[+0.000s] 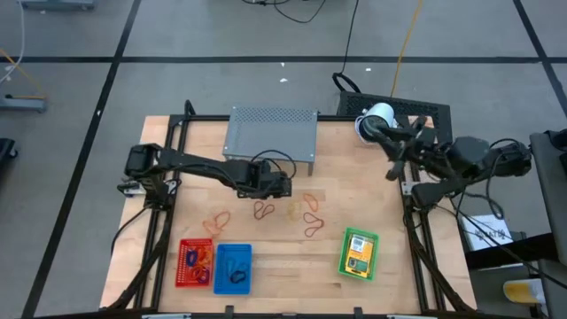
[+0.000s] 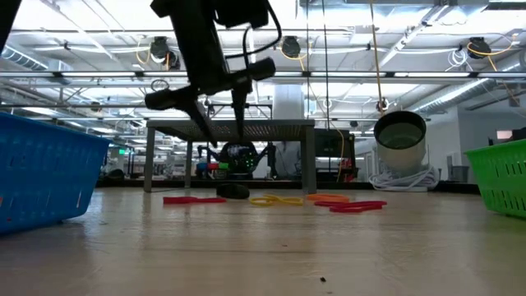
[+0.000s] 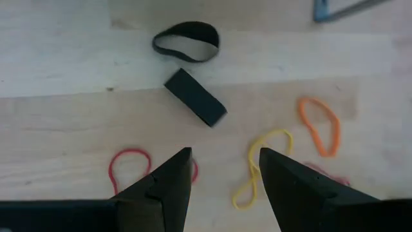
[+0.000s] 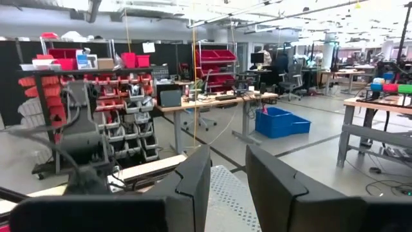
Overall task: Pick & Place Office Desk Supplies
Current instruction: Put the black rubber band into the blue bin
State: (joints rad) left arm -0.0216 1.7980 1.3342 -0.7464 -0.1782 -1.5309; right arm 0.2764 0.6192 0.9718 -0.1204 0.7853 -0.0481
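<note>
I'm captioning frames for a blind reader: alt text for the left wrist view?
The open left gripper hovers above a wooden table over a black rectangular block, with a black band loop and red, yellow and orange rubber bands nearby.

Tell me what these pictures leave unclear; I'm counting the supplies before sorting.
- Red basket: high view, its contents are a small tangle of bands, no count possible.
- Blue basket: high view, a dark item inside, too small to identify.
- Bands: low view, seen edge-on and overlapping.
- Red band: left wrist view, partly behind the left tool.
- Right tool: faces the room, no supplies shown.
</note>
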